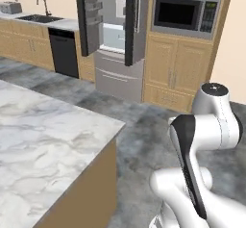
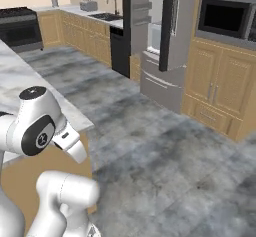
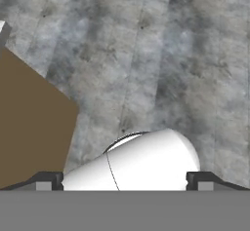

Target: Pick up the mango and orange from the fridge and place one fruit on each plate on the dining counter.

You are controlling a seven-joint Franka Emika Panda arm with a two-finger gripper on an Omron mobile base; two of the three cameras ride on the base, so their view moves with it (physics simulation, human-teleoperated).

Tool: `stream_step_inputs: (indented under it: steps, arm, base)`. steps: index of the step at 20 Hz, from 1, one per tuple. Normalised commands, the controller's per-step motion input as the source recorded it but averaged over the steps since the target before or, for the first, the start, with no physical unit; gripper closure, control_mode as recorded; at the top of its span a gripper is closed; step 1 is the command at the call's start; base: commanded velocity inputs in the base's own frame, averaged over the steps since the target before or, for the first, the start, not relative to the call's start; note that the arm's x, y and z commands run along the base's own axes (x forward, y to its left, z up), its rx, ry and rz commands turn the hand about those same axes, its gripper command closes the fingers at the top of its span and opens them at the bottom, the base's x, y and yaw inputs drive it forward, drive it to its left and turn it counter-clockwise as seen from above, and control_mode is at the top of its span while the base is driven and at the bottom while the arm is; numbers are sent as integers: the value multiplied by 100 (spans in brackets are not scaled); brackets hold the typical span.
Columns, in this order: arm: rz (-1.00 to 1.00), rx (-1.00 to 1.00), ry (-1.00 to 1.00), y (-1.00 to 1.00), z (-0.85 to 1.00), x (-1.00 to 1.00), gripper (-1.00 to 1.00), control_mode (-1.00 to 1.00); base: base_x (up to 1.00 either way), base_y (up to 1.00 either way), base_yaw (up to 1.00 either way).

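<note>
**Left base view: fridge doors open across the floor, arm folded and waiting**

Left base view puts the fridge [image 1: 115,34] at twelve o'clock, both dark doors swung wide, white interior showing above the steel lower drawer [image 1: 117,75]. Whether the orange or mango sits on those shelves is too small to tell from here. The microwave [image 1: 185,14] sits at one o'clock in the wooden cabinets, the dishwasher [image 1: 63,51] at ten o'clock, the sink [image 1: 41,18] further round at eleven.

The dining counter [image 1: 43,140] fills the eight o'clock corner, bare marble on the part shown. In the hand view, the gripper [image 3: 125,182] points down at the grey floor [image 3: 161,54], its fingertips [image 3: 46,180] spread as wide as they go, nothing between them. The counter's brown side [image 3: 29,123] sits at nine o'clock.

The step in hand looks like the approach to the fridge, so the job is barely begun. To do it well, I'd say: drive square to the opening, stop short of the door edges, and only then lift the arm toward a shelf, jaws kept wide for the round fruit.
</note>
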Motion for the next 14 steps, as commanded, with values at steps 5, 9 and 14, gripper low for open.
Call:
stream_step_inputs:
  steps: [5, 9, 14]
  arm:
    - [0, 0, 0, 0, 0, 0, -100, 100]
    - [0, 0, 0, 0, 0, 0, -100, 100]
    - [0, 0, 0, 0, 0, 0, -100, 100]
  base:
    - [100, -12, 14]
    - [100, 0, 14]
    - [100, -9, 40]
